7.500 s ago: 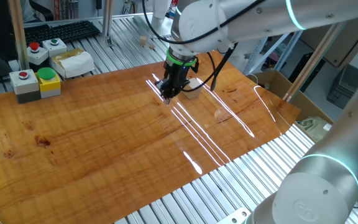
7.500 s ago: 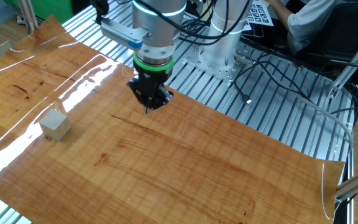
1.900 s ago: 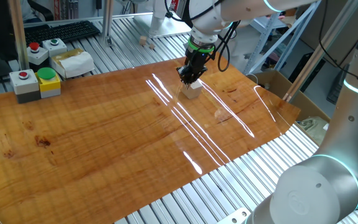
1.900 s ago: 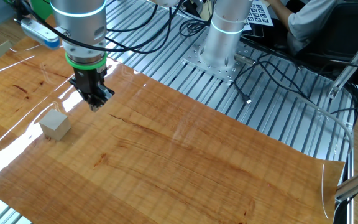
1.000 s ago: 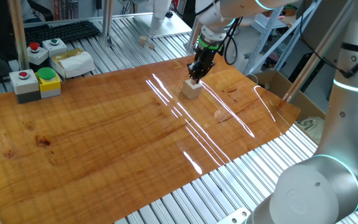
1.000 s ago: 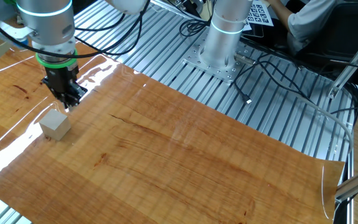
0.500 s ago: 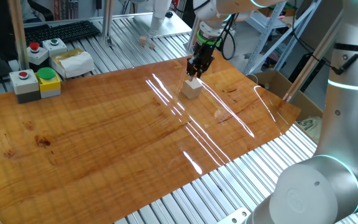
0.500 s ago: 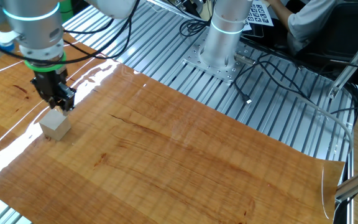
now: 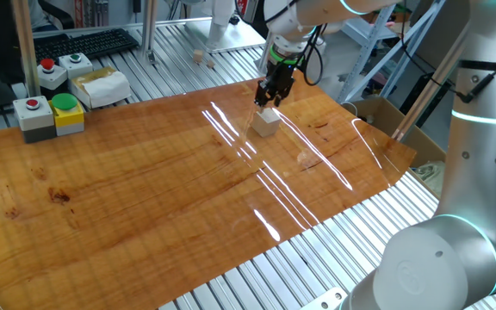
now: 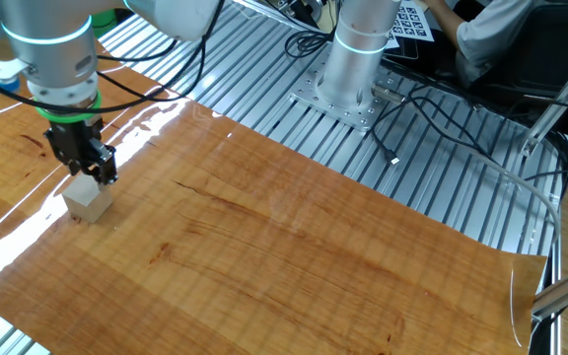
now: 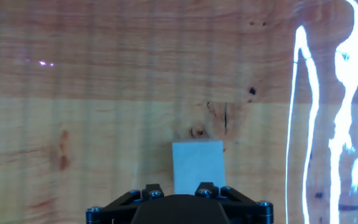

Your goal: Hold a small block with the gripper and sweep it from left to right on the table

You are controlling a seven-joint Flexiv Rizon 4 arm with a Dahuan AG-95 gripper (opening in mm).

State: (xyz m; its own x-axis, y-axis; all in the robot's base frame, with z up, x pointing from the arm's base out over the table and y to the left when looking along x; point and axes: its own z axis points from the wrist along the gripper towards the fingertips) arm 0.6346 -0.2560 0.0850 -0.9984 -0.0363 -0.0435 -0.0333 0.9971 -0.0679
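The small block is a pale wooden cube lying on the table near its far right part. The gripper, black with a green ring, hangs just above the block's far side, not touching it; its fingers are apart and hold nothing. In the other fixed view the gripper hovers over the block at the table's left end. In the hand view the block shows just beyond the black gripper body; the fingertips themselves are hidden.
Grey button boxes and a white box stand at the table's far left edge. The ribbed aluminium frame surrounds the board. Bright light streaks cross the board. The arm's base stands at the table's near right corner.
The gripper has travelled across the board to the block and now hangs right over it, a little closer than half a second ago. The block has not moved.
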